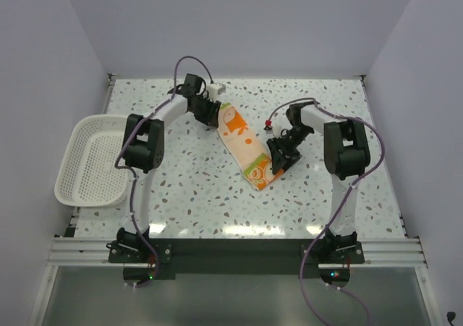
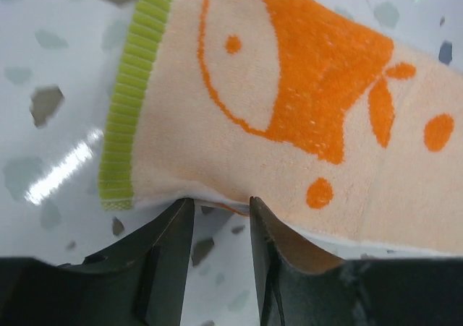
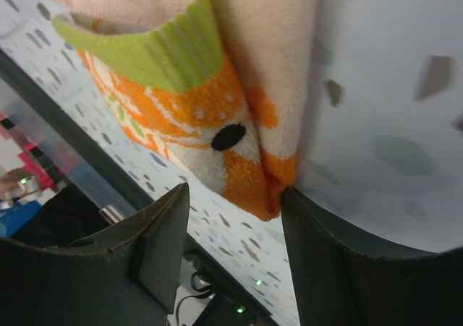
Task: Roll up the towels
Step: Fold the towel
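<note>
The towel (image 1: 242,144), a long narrow peach and orange strip with green hems, lies diagonally across the middle of the table. My left gripper (image 1: 212,120) is at its far end. In the left wrist view the gripper (image 2: 221,204) is open, its tips at the long edge of the towel (image 2: 289,87) beside the green hem (image 2: 126,102). My right gripper (image 1: 277,163) is at the near end. In the right wrist view it (image 3: 235,192) is part open, and the towel end (image 3: 217,109) is curled up with its green hem (image 3: 145,48) folded over. The towel corner touches the right finger (image 3: 325,225).
A white mesh basket (image 1: 72,160) stands at the table's left edge. White walls close in the left, back and right sides. A black rail (image 1: 231,250) runs along the near edge by the arm bases.
</note>
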Available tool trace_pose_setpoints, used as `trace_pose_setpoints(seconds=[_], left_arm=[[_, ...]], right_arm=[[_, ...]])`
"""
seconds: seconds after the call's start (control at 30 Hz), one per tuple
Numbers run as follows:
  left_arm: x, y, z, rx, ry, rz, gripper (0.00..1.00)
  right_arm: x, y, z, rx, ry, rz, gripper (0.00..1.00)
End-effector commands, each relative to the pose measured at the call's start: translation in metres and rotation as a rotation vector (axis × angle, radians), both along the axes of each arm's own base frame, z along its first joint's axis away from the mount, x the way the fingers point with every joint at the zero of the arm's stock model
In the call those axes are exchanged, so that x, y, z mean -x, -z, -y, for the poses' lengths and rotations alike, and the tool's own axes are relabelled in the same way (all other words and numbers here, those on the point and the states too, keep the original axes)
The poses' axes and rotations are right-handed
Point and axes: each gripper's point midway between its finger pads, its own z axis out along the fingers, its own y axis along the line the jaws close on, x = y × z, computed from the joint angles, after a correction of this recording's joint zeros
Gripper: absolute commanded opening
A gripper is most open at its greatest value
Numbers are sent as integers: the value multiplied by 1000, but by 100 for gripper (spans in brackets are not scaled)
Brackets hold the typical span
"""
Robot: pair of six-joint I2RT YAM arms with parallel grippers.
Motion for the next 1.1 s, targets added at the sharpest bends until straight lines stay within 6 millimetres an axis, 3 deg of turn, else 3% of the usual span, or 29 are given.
trace_pose_setpoints(seconds=[0.0, 0.03, 0.07, 0.13, 0.2, 0.3, 0.33, 0.37, 0.4, 0.43, 0.5, 0.63, 0.83, 1.07], left_arm=[[-37, 9, 13, 21, -14, 29, 42], [-43, 19, 15, 16, -11, 26, 43], [-58, 6, 18, 27, -8, 73, 44], [-64, 1, 20, 26, 12, 96, 46], [-62, -9, 20, 27, 39, 117, 47], [-49, -41, 16, 36, 58, 170, 48], [-45, -72, 16, 53, 60, 224, 48], [-33, -68, 17, 70, 62, 205, 49], [-26, -92, 18, 97, 62, 235, 49], [-15, -86, 17, 109, 60, 207, 49], [-4, -101, 26, 174, 65, 196, 48], [18, -83, 43, 237, 99, 96, 44], [32, -59, 57, 276, 93, 15, 43], [33, -39, 65, 264, 94, -22, 43]], right_arm=[[8, 2, -30, -61, 6, 1, 57], [11, 1, -44, -80, -14, 10, 57], [16, 1, -52, -98, -14, -2, 57], [28, -5, -72, -147, -15, -39, 58], [34, -8, -74, -153, -6, -60, 58], [37, -19, -59, -124, 1, -36, 58], [32, -22, -52, -114, 19, -9, 57], [28, -35, -49, -114, 39, 36, 57], [23, -40, -46, -111, 58, 65, 57], [12, -45, -44, -110, 77, 126, 56], [-4, -60, -47, -119, 120, 206, 55], [-38, -65, -63, -156, 183, 279, 54], [-61, -44, -75, -151, 214, 256, 50], [-59, -28, -87, -119, 211, 230, 50]])
